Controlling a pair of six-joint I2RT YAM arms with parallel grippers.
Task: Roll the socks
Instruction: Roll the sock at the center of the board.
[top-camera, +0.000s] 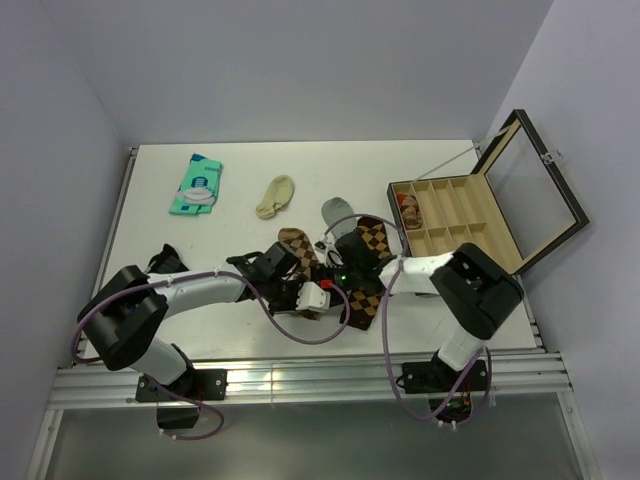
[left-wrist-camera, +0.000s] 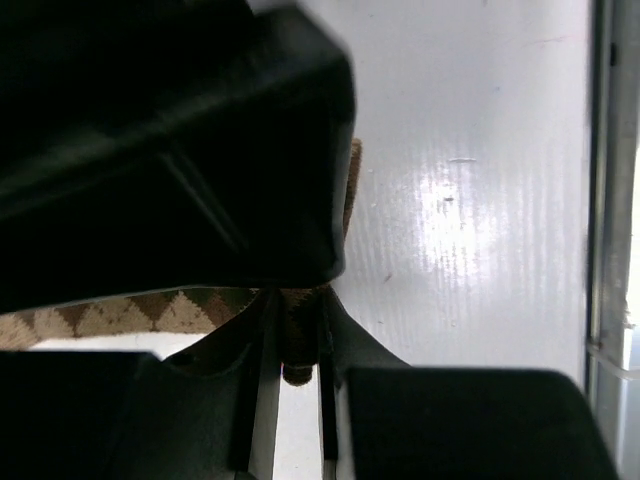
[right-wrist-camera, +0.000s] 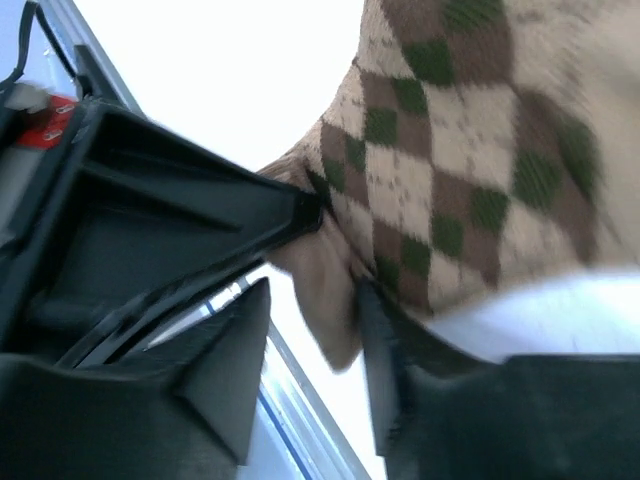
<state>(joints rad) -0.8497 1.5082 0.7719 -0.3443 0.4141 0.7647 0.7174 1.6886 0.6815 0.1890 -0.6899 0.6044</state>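
Left tool (left-wrist-camera: 297, 335) clenches the bunched brown argyle socks (top-camera: 374, 238); right tool is opening around them.

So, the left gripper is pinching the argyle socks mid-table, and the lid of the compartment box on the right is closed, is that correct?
Not quite: the lid of the box stands open, tilted back, as the top external view shows. The rest holds: the left gripper pinches the argyle socks mid-table.
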